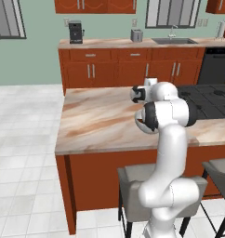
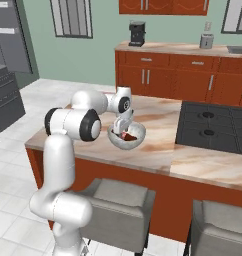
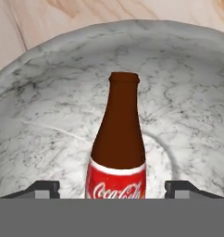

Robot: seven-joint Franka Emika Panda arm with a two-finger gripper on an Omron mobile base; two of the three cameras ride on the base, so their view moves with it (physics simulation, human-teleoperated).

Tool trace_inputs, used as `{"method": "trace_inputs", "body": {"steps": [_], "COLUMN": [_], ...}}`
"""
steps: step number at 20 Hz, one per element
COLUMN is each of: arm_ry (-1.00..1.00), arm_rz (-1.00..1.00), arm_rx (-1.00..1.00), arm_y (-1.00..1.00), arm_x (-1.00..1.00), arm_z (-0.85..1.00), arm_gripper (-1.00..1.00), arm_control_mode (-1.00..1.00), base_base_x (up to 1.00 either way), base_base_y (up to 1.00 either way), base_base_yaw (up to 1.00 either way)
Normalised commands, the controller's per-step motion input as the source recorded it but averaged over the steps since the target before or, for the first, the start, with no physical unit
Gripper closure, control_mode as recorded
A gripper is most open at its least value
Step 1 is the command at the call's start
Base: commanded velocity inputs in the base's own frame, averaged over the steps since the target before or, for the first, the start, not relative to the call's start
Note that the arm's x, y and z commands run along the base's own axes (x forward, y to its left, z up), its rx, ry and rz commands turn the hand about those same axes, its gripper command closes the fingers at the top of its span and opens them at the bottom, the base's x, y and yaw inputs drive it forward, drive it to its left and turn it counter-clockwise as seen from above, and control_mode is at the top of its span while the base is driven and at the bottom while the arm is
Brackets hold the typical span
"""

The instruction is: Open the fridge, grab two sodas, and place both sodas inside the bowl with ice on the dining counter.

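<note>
A dark brown soda [image 3: 118, 139] with a red label lies in the pale speckled bowl [image 3: 49, 106], neck pointing away from the hand. My gripper [image 3: 115, 189] hangs just above it, open, its fingertips [image 3: 46, 187] well clear of the bottle on either side. From the right base view the bowl [image 2: 138, 141] sits on the dining counter [image 2: 158, 117] beside the cooktop, with the soda [image 2: 126, 135] showing as a reddish patch under the gripper [image 2: 123, 126]. The grey fridge [image 2: 8, 65] stands at the far left. In the left base view my arm hides part of the bowl on the dining counter [image 1: 100, 121].
A black cooktop [image 2: 215, 127] is inset to the right of the bowl. Grey stools [image 2: 118, 205] stand along the counter's near side. The wall counter behind holds a coffee maker [image 2: 137, 34] and a sink [image 1: 174, 41].
</note>
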Motion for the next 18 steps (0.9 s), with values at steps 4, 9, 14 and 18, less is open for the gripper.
{"method": "trace_inputs", "body": {"steps": [4, 9, 14, 18], "arm_ry": [0.00, -0.10, -0.14, -0.12], "arm_rz": [0.08, 0.07, 0.00, -0.06], "arm_rx": [0.00, 0.00, 0.05, 0.11], "arm_y": [0.00, 0.00, 0.05, 0.07], "arm_x": [-0.05, -0.22, -0.33, -0.64], "arm_z": [0.14, 0.56, 0.74, 0.71], "arm_gripper": [-1.00, -1.00, -1.00, -1.00], "arm_control_mode": [-1.00, -1.00, -1.00, -1.00], "base_base_x": [0.00, 0.00, 0.00, 0.00], "base_base_y": [0.00, 0.00, 0.00, 0.00], "base_base_yaw": [0.00, 0.00, 0.00, 0.00]}}
